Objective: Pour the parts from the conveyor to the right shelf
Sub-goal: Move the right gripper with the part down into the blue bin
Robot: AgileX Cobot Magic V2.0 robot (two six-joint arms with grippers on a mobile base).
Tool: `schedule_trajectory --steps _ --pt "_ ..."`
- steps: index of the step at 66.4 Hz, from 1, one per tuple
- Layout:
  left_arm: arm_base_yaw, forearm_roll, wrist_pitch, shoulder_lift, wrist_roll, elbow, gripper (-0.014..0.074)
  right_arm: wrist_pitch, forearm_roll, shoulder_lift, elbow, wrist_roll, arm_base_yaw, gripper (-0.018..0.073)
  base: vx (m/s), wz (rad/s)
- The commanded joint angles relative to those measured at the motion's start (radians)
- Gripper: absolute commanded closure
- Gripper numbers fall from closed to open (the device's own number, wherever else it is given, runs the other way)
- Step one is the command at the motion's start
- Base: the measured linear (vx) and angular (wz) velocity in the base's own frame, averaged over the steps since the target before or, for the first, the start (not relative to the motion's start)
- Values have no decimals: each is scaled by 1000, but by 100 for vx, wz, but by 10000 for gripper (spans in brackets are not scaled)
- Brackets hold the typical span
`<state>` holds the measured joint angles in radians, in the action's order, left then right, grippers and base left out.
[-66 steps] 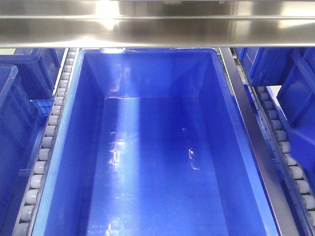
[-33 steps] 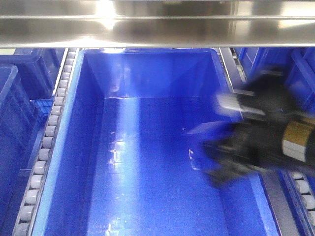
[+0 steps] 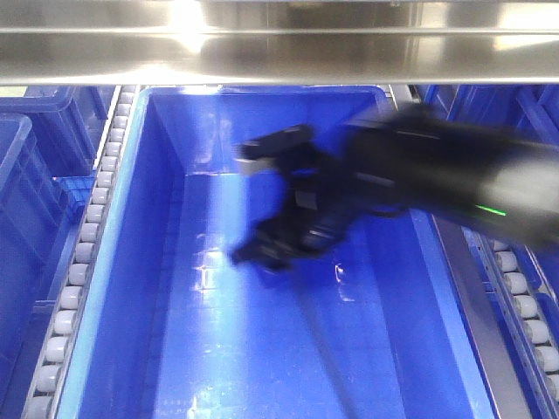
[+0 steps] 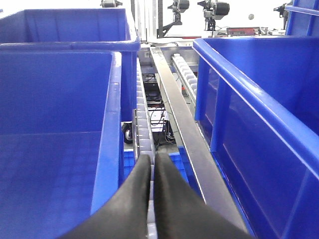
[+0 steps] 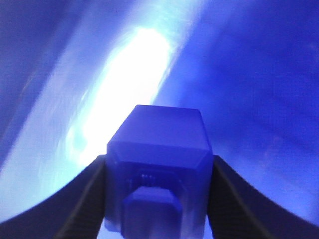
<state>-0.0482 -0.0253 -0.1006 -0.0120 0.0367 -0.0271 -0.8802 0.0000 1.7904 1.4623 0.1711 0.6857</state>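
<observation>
Right arm (image 3: 437,188) swung in from the right edge over the bin (image 3: 105,288), now reaching across its middle; half a second back only at the right wall, a second back not in view at all. Heavy motion blur in front view, so still travelling fast.

Right gripper (image 3: 271,205) clamped on the part (image 5: 157,172): wrist view showed the blue block squeezed between both black fingers (image 5: 82,196), stud facing the camera. Part held above the bin floor, not released. In front view block not distinguishable against the dark gripper.

Left gripper (image 4: 152,194) pressed together, nothing between the tips. Parked above the roller track (image 4: 143,134) between two bins, steel rail (image 4: 174,114) alongside. Idle.

Bin sat on the shelf (image 3: 279,44) under the upper steel tier; floor looked bare apart from glare.

Meaning for task: transfer essentially done, part now over the target bin on the shelf. Remaining, by judgement: slow down, open fingers, drop. Risk small — release while swinging could throw the block against a wall or bounce it. No conveyor belt in view.
</observation>
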Motion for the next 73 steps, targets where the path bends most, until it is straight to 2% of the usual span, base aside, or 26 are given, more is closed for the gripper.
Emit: schedule_trajectory --steps 1,11,20,31,39,46,73 --pt "-6 6 79 -12 8 19 603 -13 -26 38 109 48 -2 494 0 0" --pt "-6 6 79 -12 8 19 603 -59 -66 123 188 77 -2 405 0 0" --pt "-6 6 79 -12 8 19 603 -89 -78 166 225 93 -2 264 0 -1" --pt "-6 6 79 -12 8 19 603 -64 -89 185 225 100 -2 69 0 0" --pt "-6 6 79 -12 8 19 603 -36 -94 182 225 100 -2 -17 0 0" --pt "-6 6 79 -12 8 19 603 -30 -117 174 225 98 -2 -36 0 0" --pt "-6 6 79 -12 8 19 603 62 -174 40 221 97 -1 -6 0 0"
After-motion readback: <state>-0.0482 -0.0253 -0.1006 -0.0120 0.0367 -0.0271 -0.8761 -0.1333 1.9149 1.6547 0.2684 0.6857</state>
